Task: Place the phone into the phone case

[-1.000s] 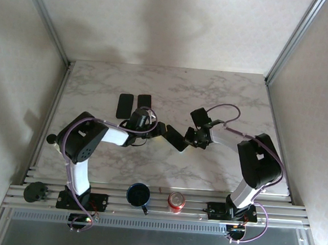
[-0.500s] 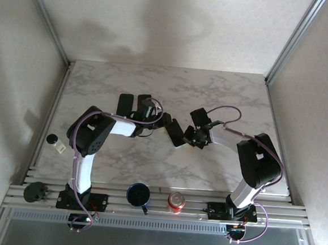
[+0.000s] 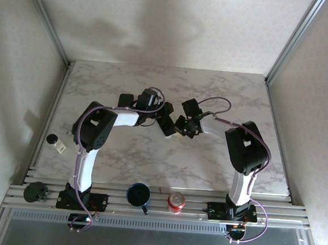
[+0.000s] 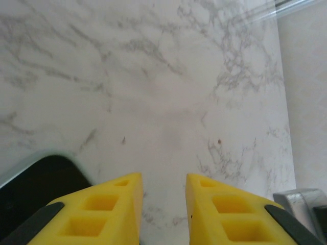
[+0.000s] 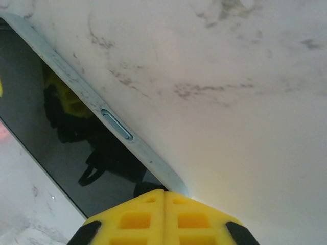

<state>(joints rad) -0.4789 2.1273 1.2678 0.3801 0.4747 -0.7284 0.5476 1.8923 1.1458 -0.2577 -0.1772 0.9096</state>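
The phone (image 3: 167, 127) lies flat on the marble table (image 3: 218, 161), dark screen up, between my two grippers. In the right wrist view its silver edge with a side button (image 5: 116, 125) runs diagonally, and my right gripper (image 5: 164, 193) is shut with its fingertips against the phone's corner, not clamped on it. My left gripper (image 4: 163, 178) is open over bare marble, and the phone's rounded corner (image 4: 36, 189) lies just left of its left finger. A black phone case (image 3: 124, 100) lies flat behind the left arm.
A blue mug (image 3: 138, 195) and a red can (image 3: 176, 200) stand on the front rail. A small bottle (image 3: 56, 142) sits at the left edge, a black knob (image 3: 33, 192) below it. The left wrist view includes a metal piece (image 4: 301, 199) at lower right.
Both grippers and the phone between them have shifted towards the back, nearer the case. The left arm now covers the second dark rectangle beside the case.
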